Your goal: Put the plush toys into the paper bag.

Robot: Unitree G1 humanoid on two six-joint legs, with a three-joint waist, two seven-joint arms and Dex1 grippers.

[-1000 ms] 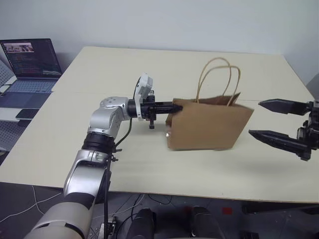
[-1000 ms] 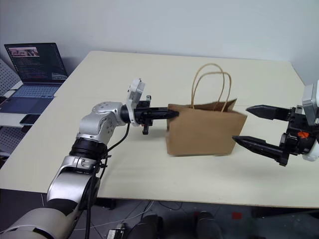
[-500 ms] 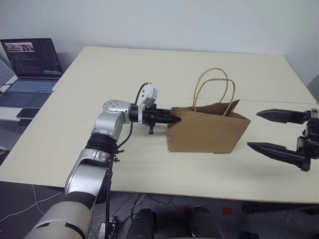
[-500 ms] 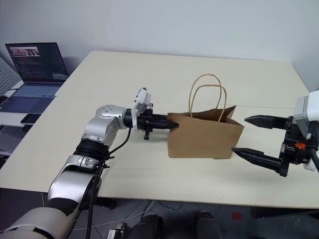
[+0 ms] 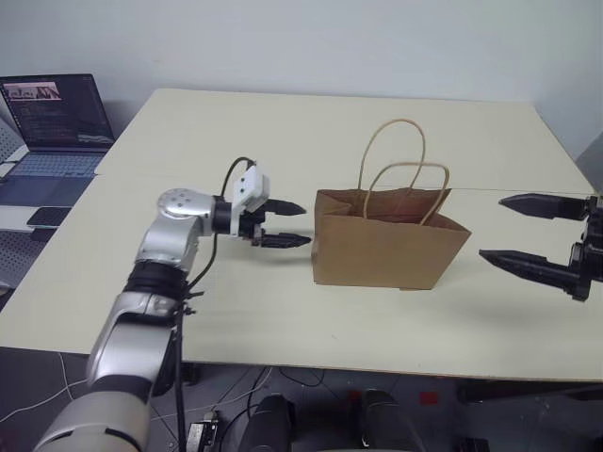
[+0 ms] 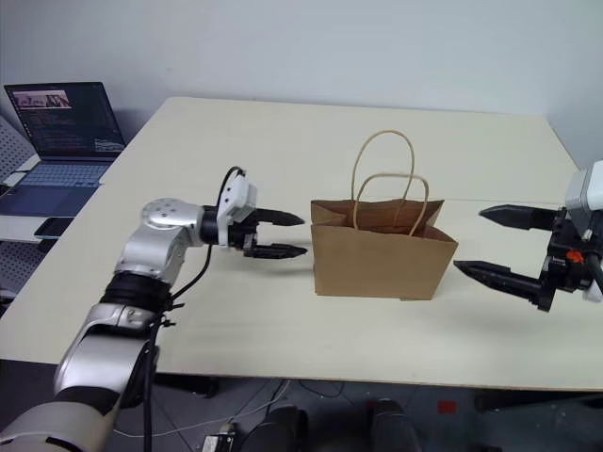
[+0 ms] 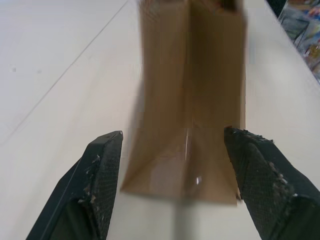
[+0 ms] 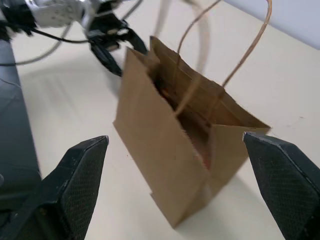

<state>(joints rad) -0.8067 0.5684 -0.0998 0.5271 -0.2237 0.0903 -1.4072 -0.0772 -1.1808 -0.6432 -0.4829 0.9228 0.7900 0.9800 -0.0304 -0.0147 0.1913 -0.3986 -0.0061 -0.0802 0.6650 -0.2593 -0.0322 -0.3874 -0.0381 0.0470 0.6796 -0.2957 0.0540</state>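
The brown paper bag point(image 5: 386, 247) stands upright in the middle of the table, its mouth open and both cord handles point(image 5: 396, 155) up. My left gripper point(image 5: 306, 224) is open just off the bag's left side, a small gap away, pointing at it. In the left wrist view the bag's narrow side point(image 7: 192, 100) sits between the spread fingers point(image 7: 102, 165). My right gripper point(image 5: 490, 227) hovers open to the right of the bag, apart from it. The right wrist view looks into the bag's mouth point(image 8: 185, 110), which is dark. The plush toys are hidden.
An open laptop point(image 5: 57, 118) sits on a side desk at the far left, off the table. The beige table point(image 5: 283, 132) stretches wide behind the bag, and its front edge point(image 5: 283, 363) runs close below both arms.
My left gripper has let go of the bag's left edge, opened, and drawn back to the left. The bag has settled upright. The right gripper shifted slightly to the right.
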